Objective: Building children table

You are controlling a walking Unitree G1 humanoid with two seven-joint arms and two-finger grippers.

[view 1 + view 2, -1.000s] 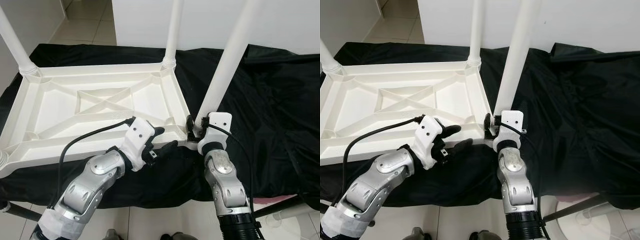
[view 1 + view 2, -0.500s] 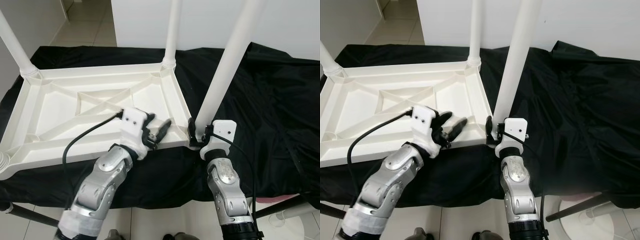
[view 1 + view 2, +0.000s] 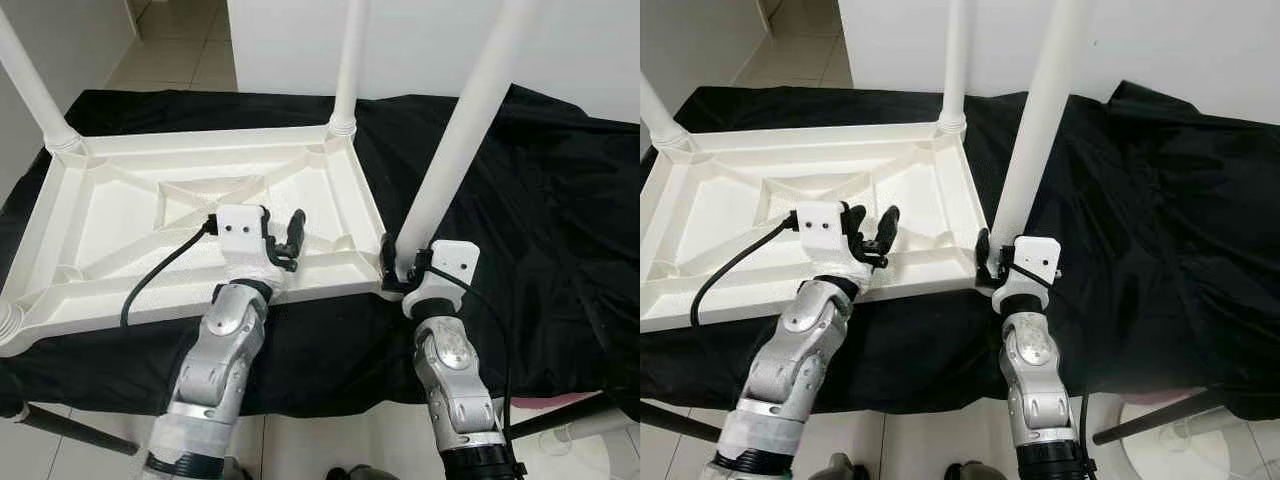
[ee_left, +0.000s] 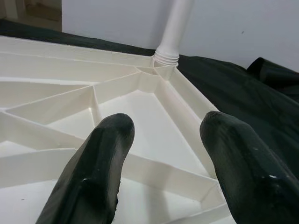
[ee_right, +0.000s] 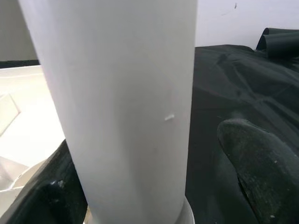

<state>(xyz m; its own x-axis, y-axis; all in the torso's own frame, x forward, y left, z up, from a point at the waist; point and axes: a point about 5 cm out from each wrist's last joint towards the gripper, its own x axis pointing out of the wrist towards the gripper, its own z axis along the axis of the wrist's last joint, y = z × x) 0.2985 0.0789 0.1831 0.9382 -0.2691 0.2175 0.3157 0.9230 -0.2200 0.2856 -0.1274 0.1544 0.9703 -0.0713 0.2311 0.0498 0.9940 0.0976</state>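
A white plastic children's table lies upside down on a black cloth. Its legs stand up at the far left corner and the far right corner. A third leg rises from the near right corner. My right gripper stands open at that leg's base, one finger against the leg and the other finger a little apart from it. My left gripper hovers open over the table's ribbed underside just inside the near rim, holding nothing.
The black cloth covers the support beyond the table on the right. A white wall stands behind. Tiled floor lies below the near edge, with dark stand legs at the lower left and lower right.
My left gripper has swung from the near rim beside the right corner to the left and up over the table's underside. The right gripper has stayed at the leg's base.
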